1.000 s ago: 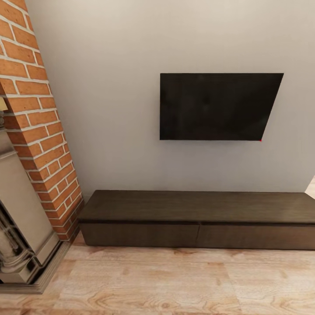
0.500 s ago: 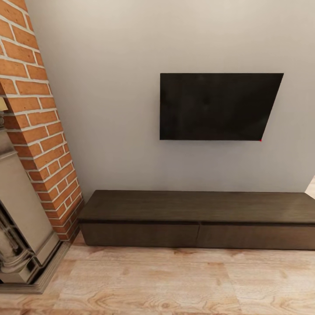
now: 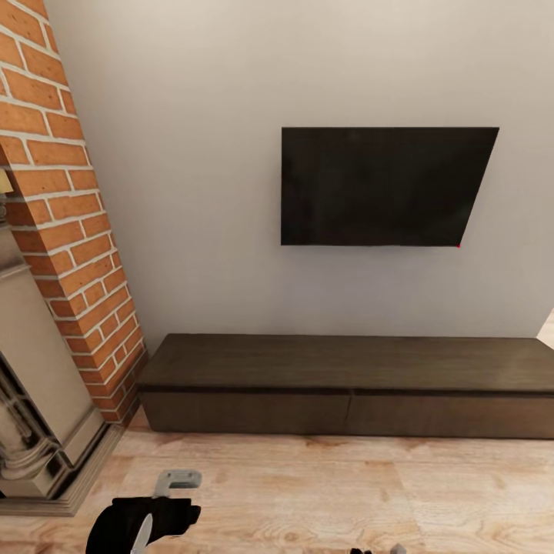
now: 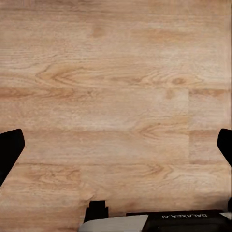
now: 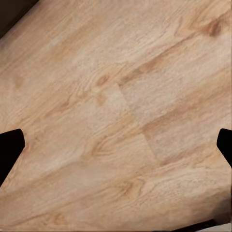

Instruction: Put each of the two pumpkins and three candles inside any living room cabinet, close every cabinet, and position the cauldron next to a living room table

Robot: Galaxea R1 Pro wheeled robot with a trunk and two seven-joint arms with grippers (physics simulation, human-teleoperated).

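Pale plank flooring is seen in front of the cabinet, which is set against the grey wall under a dark TV, its left end beside a brick fireplace. Both drawer fronts are shut flush. Part of the left arm is seen at the head view's lower edge. The left gripper and the right gripper are each held with fingers spread wide over bare floor, nothing between them.

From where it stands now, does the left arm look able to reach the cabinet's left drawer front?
Probably not yet: the left pincer sits low, with bare floor between it and the cabinet. Nothing blocks the way.
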